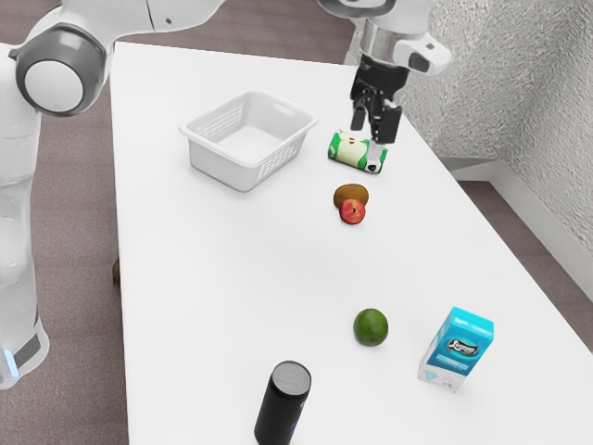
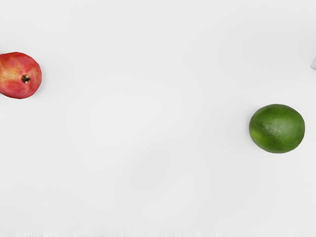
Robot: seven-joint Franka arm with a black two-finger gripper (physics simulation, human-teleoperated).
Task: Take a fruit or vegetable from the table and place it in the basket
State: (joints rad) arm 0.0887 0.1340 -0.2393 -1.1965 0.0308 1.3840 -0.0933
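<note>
In the exterior view, hold the gripper (image 1: pixel 371 133) raised over the desk (image 1: pixel 213 278), jaws standing apart and overlapping a green-and-white can (image 1: pixel 356 152) along the line of sight. See all three fruits on the desk, outside the basket (image 1: pixel 216 163). Find the apple (image 1: pixel 352 212) small, round and red, with a dark dimple facing up. Make out the kiwi (image 1: pixel 350 194) just behind, brown, dull and oval, partly covered by the apple; cannot tell whether touching. Spot the lime (image 1: pixel 371 327) well apart from both, deep green and rounded, near a blue-and-white carton (image 1: pixel 456 349) and a black cylinder (image 1: pixel 283 405) with a grey top. Note the basket as white and rectangular, with slotted sides, beside the can. In the wrist view, look down on the apple (image 2: pixel 19 75), cut by the picture's edge: glossy red skin mottled with yellow and orange, slightly angular in outline, with a brownish hollow around a dark centre. See the lime (image 2: pixel 277 128) whole and slightly oval, smooth and dark green, with a yellower patch low on one side and fine pale specks in the shine. Cannot tell the jaws' state from this view.
</note>
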